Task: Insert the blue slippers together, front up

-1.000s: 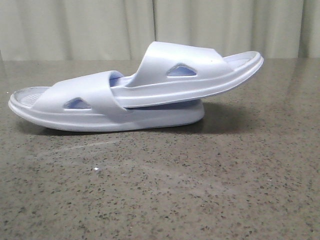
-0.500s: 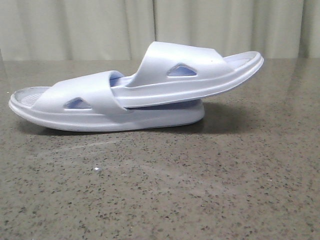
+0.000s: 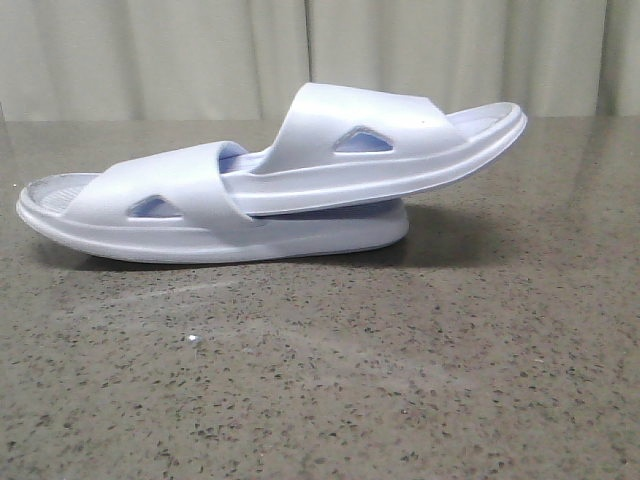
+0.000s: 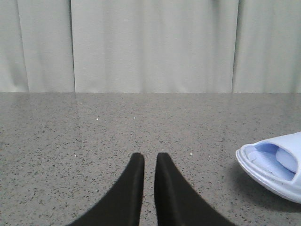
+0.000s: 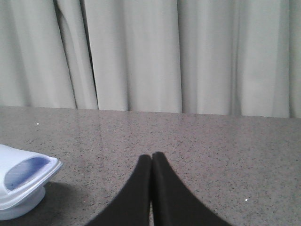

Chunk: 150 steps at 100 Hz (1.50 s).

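Note:
Two pale blue slippers lie nested on the table in the front view. The lower slipper [image 3: 200, 238] rests flat. The upper slipper [image 3: 380, 150] has its heel pushed under the lower one's strap and its other end raised to the right. Neither gripper shows in the front view. My left gripper [image 4: 149, 157] hovers over bare table, shut to a thin slit and holding nothing, with the lower slipper's end [image 4: 275, 167] off to one side. My right gripper [image 5: 151, 156] is shut and empty, with the upper slipper's end [image 5: 23, 174] apart from it.
The speckled grey stone table [image 3: 400, 380] stretches in front of the slippers. A pale pleated curtain [image 3: 450, 50] closes off the far edge.

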{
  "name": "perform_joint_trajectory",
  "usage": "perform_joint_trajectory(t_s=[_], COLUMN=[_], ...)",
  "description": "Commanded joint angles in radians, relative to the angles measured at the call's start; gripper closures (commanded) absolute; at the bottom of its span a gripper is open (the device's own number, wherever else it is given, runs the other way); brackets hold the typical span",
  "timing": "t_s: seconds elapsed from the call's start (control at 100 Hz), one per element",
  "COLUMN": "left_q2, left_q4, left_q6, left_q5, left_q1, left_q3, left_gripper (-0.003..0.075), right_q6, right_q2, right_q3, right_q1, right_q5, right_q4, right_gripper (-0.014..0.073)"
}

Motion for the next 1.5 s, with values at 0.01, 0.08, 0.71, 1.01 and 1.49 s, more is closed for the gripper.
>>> perform_joint_trajectory(t_s=[0.01, 0.08, 0.71, 1.01, 1.49], left_q2=[0.007, 0.007, 0.007, 0.007, 0.007], left_q4=[-0.001, -0.001, -0.001, -0.001, -0.001], left_q6=[-0.009, -0.009, -0.009, -0.009, -0.009], left_q5=[-0.081, -0.081, -0.081, -0.081, -0.081], left_q1=[-0.01, -0.01, -0.01, -0.01, -0.01], left_q3=[0.01, 0.01, 0.01, 0.01, 0.01], left_gripper=[0.0704, 0.0704, 0.0704, 0.0704, 0.0704], right_q6=[-0.011, -0.011, -0.011, -0.032, -0.146], right_q2=[0.011, 0.011, 0.011, 0.011, -0.068], right_q3=[-0.022, -0.022, -0.022, 0.079, 0.304], right_q1=[-0.005, -0.005, -0.005, -0.077, -0.223], right_q5=[-0.076, -0.076, -0.074, -0.119, -0.297], right_q4=[-0.02, -0.02, -0.02, 0.068, 0.249], right_gripper=[0.0701, 0.0701, 0.0701, 0.0701, 0.0701])
